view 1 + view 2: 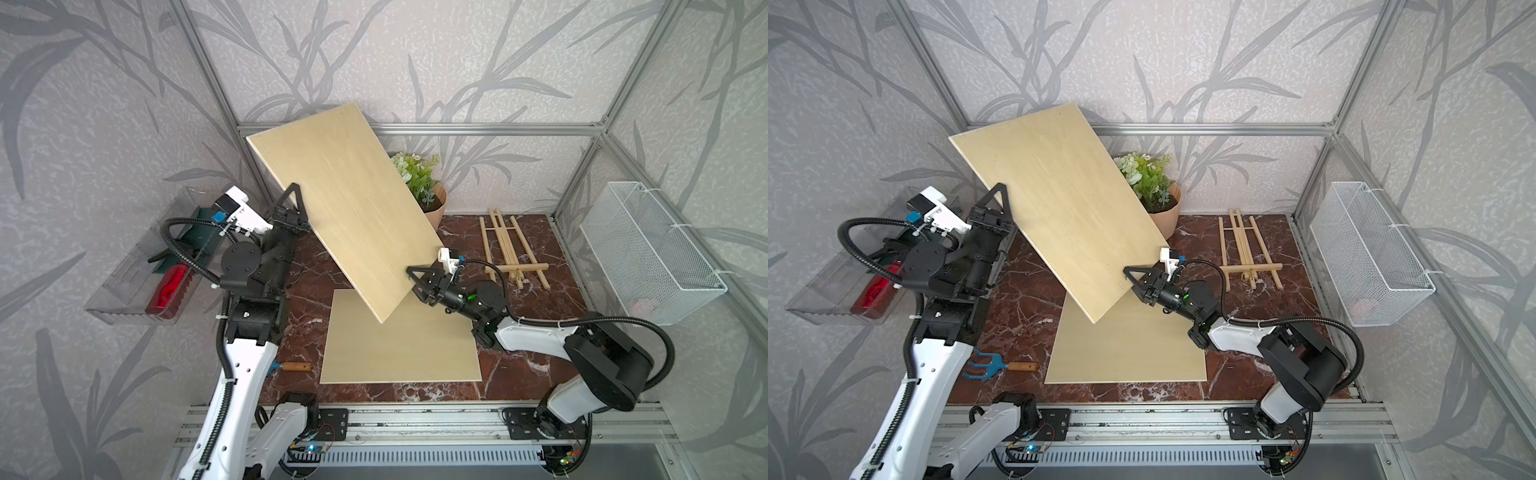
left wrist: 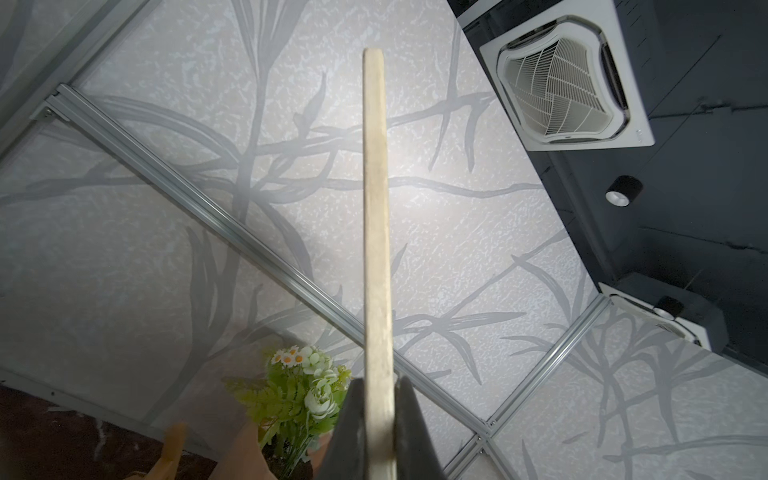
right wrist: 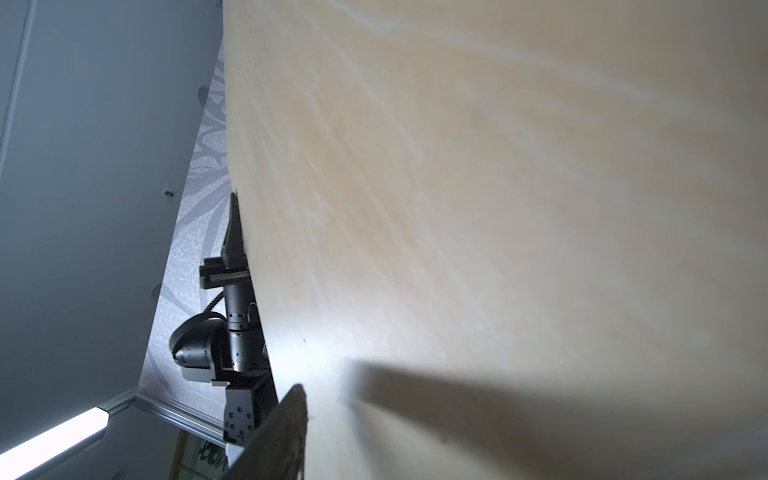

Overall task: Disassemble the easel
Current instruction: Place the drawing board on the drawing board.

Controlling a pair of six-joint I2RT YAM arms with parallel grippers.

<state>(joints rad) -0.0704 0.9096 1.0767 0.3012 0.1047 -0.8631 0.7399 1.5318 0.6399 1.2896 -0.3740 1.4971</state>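
marble table first, and most of what's above it is one big pale wooden board, up in the air, steeply tilted, clear of everything. beneath its lower corner a second board lies flat on the table. smaller again, the easel frame lies flat near the back right corner, well apart from both boards, nothing on it.

so by my reckoning the stripping is mostly done: frame bare, one panel parked, one in transit. what's left looks like laying this panel down, likely onto the flat one, and perhaps dealing with the frame itself.

now the claws. the left gripper is clamped tight on the board's upper left edge. the right gripper straddles the lower right edge, one finger over the face; whether it's truly pinching i can't tell.

views now. the left wrist camera catches the board edge-on, squeezed between two dark fingers, which neither top view resolves. the right wrist camera gets only the board's broad face and one of its own fingers, no help on that grip, though it does catch the left arm on the far edge. smallest thing: a garden fork shows its blue tines in a top view; elsewhere the left arm leaves just its handle.
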